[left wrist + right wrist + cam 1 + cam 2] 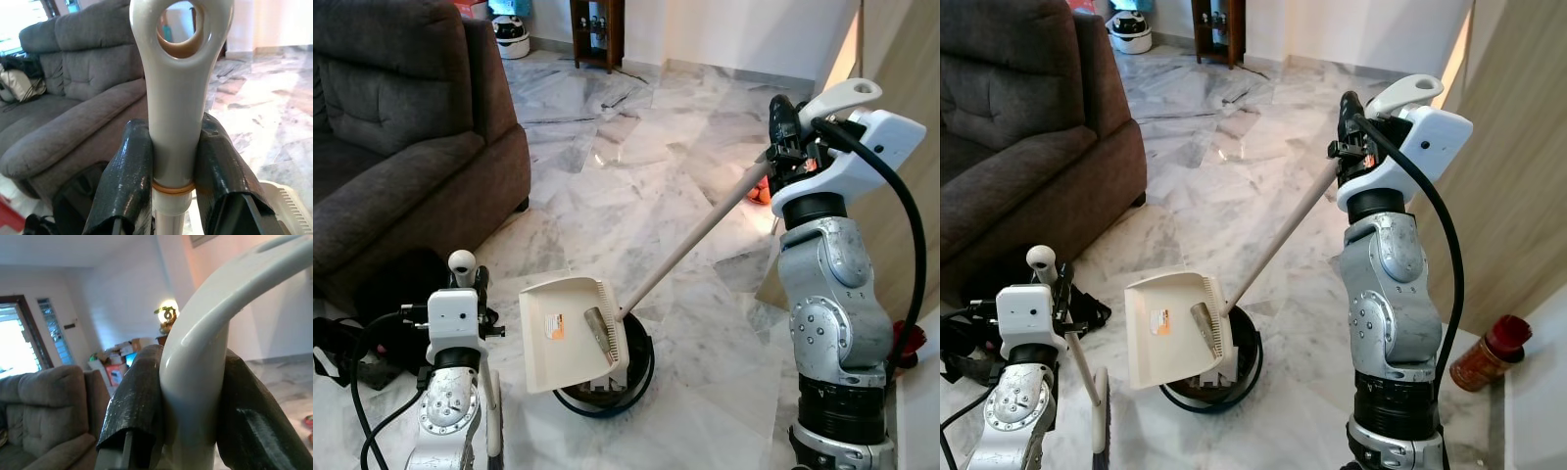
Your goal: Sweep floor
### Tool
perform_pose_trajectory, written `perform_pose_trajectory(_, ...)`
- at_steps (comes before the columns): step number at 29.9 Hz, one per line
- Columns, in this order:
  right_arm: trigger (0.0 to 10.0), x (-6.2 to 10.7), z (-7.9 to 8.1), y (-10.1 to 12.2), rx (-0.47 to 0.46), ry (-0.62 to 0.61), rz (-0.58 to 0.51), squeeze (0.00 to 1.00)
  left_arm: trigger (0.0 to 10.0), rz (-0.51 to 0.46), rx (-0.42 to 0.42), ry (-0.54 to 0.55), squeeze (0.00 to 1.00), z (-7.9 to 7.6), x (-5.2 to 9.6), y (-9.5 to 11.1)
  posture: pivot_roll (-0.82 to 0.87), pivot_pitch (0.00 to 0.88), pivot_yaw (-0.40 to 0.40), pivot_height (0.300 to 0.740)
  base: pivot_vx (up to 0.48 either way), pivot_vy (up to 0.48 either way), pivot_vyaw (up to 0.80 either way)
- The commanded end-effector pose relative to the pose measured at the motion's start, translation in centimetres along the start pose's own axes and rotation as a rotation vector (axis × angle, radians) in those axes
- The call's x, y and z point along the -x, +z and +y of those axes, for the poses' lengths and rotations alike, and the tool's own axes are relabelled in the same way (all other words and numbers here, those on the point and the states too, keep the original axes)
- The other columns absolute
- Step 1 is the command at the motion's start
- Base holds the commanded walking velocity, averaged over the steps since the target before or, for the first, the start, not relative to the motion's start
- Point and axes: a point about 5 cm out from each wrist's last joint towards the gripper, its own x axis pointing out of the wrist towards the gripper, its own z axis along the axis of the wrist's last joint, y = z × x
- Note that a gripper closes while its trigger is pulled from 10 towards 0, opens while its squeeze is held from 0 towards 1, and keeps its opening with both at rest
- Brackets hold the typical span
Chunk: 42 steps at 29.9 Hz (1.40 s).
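My left gripper (pixel 174 128) is shut on a white broom handle (pixel 176 98) just under its ring end, low at my left side. The broom's stick (pixel 1085 367) slants down to its brush near the floor. My right gripper (pixel 783 127), raised high on the right, is shut on the long pale handle (pixel 695 235) of a cream dustpan (pixel 558 333). The dustpan is tilted steeply, and its lower edge sits over a round black bin (pixel 636 364) on the marble floor.
A dark grey sofa (pixel 401 127) fills the left, with a black bag and cables (pixel 382 294) at its foot. A wooden panel (pixel 1518 147) and a red-lidded jar (pixel 1489 352) stand at the right. Open marble floor (pixel 607 166) stretches ahead to a wooden shelf (pixel 597 29).
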Motion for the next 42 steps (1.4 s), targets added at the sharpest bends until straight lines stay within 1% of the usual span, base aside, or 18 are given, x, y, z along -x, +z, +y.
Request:
perform_pose_trajectory(1, 10.0, 0.0, 0.7, 1.5, -0.019, 0.031, -0.073, 0.00, 10.0, -0.045, -0.017, -0.003, 0.00, 0.1, -0.2, 0.8, 0.13, 0.064, 0.013, 0.740, 0.296, 0.000, 0.00)
perform_pose_trajectory(11, 10.0, -0.1, 0.8, 1.5, -0.017, 0.035, -0.071, 0.00, 10.0, -0.050, -0.011, -0.001, 0.00, 0.0, -0.2, 0.9, 0.13, 0.068, 0.009, 0.740, 0.279, 0.000, 0.00)
perform_pose_trajectory(26, 10.0, -0.2, 0.9, 1.4, -0.021, 0.041, -0.070, 0.00, 10.0, -0.054, -0.009, 0.004, 0.00, 0.1, -0.3, 0.9, 0.14, 0.070, 0.006, 0.740, 0.000, 0.000, 0.00)
perform_pose_trajectory(28, 10.0, -0.3, 1.0, 1.3, -0.020, 0.041, -0.067, 0.00, 10.0, -0.056, -0.009, 0.003, 0.00, 0.1, -0.3, 1.0, 0.14, 0.083, 0.009, 0.740, 0.000, 0.000, 0.00)
perform_pose_trajectory(33, 10.0, -0.2, 1.4, 1.3, -0.015, 0.053, -0.073, 0.00, 10.0, -0.053, -0.008, 0.001, 0.00, 0.1, -0.2, 1.0, 0.14, 0.088, 0.010, 0.740, 0.000, 0.000, 0.00)
perform_pose_trajectory(36, 10.0, 0.0, 2.5, 1.4, -0.022, 0.078, -0.103, 0.00, 10.0, -0.050, -0.006, -0.001, 0.00, 0.0, -0.1, 0.9, 0.13, 0.093, 0.010, 0.740, 0.000, 0.000, 0.00)
perform_pose_trajectory(38, 10.0, 0.0, 2.7, 1.5, -0.020, 0.082, -0.110, 0.00, 10.0, -0.051, -0.005, -0.002, 0.00, 0.0, -0.1, 0.9, 0.13, 0.093, 0.010, 0.740, 0.000, 0.000, 0.00)
perform_pose_trajectory(42, 10.0, 0.4, 4.2, 1.5, 0.020, 0.129, -0.140, 0.00, 10.0, -0.052, -0.004, -0.003, 0.00, -0.1, -0.1, 1.0, 0.13, 0.096, 0.010, 0.740, 0.000, 0.000, 0.00)
